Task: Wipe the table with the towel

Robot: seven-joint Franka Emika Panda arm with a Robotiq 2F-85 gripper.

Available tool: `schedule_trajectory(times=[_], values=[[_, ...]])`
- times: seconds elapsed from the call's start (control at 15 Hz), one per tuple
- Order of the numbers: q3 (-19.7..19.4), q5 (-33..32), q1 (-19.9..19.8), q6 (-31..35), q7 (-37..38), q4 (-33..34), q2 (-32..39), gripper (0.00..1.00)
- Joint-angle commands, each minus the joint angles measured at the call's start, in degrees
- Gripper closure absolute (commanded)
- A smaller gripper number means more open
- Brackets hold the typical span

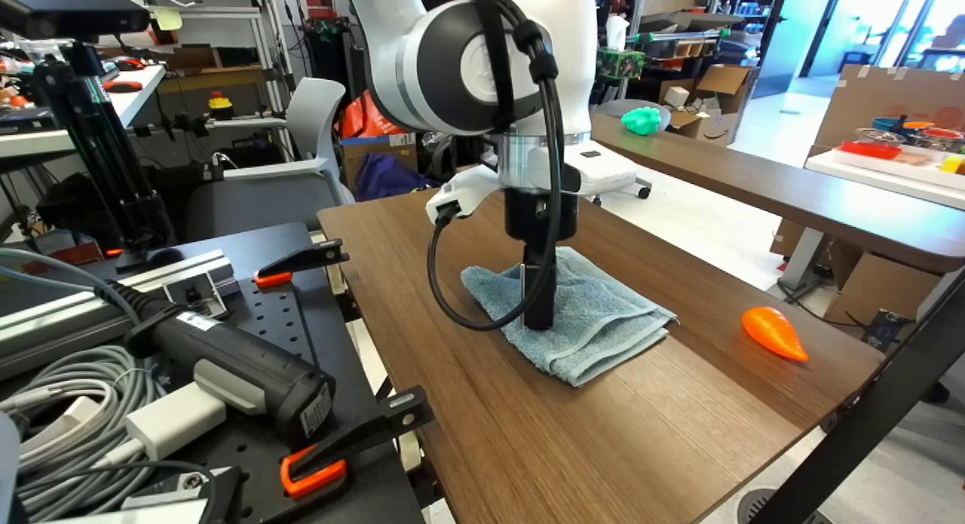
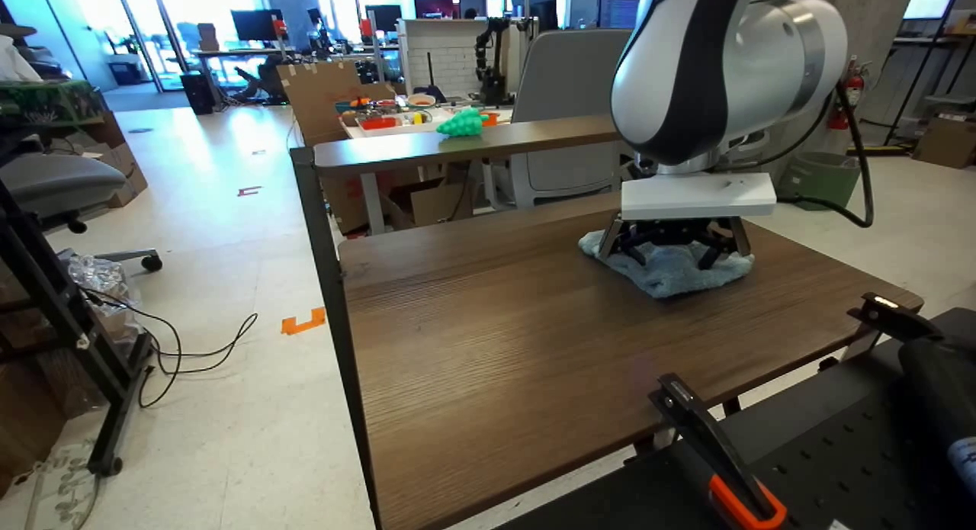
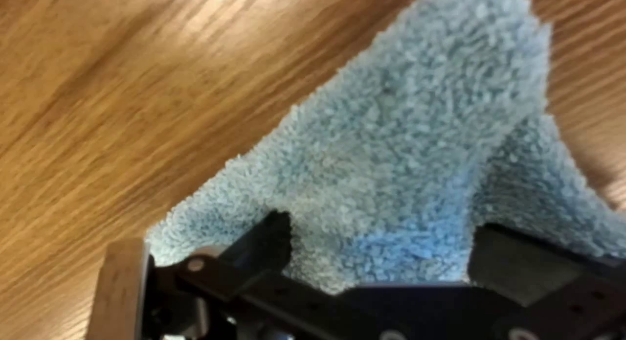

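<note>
Your main surface is a big rectangular tabletop (image 1: 482,403) in dark brown wood grain, sitting in a pretty cluttered room with a pale shiny floor (image 2: 229,271) and a grey chair (image 1: 309,124) near one corner. Alongside runs a second brown wood-look tabletop (image 1: 754,177) with a lumpy bright-green object (image 2: 461,123) on it, which you can spot in both exterior views. Edge-wise, you've got a thick black post (image 1: 859,422) at one end, and down one long side a black perforated board (image 1: 264,313) with black-and-orange clamps (image 1: 362,433) poking toward your wood's rim. You get a wide stretch of grain between the folded blue-grey terry towel (image 1: 603,313) and the post end, but heads up: an exterior view has a smooth orange teardrop-shaped object (image 1: 773,333) on the wood by the far edge. The towel's lying on the main tabletop right under your black two-finger gripper (image 2: 672,260), whose fingers are spread well apart, tips down on the cloth, fabric showing between them. Texture-wise it's fuzzy and looped, with layered hems on one side and, in the wrist view, a fold with a darker, shaded flank.
</note>
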Motion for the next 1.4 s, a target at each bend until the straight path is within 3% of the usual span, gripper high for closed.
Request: schedule_trajectory(times=[0.0,0.6,1.0,1.33], values=[[4.92,0.97,-0.82,1.50,0.31,4.48,4.15,0.00],[15.23,8.38,-0.52,-0.35,5.32,20.35,10.51,0.00],[14.57,10.95,2.19,-0.05,16.58,34.49,17.87,0.00],[15.45,9.38,3.70,1.08,18.54,35.32,18.22,0.00]])
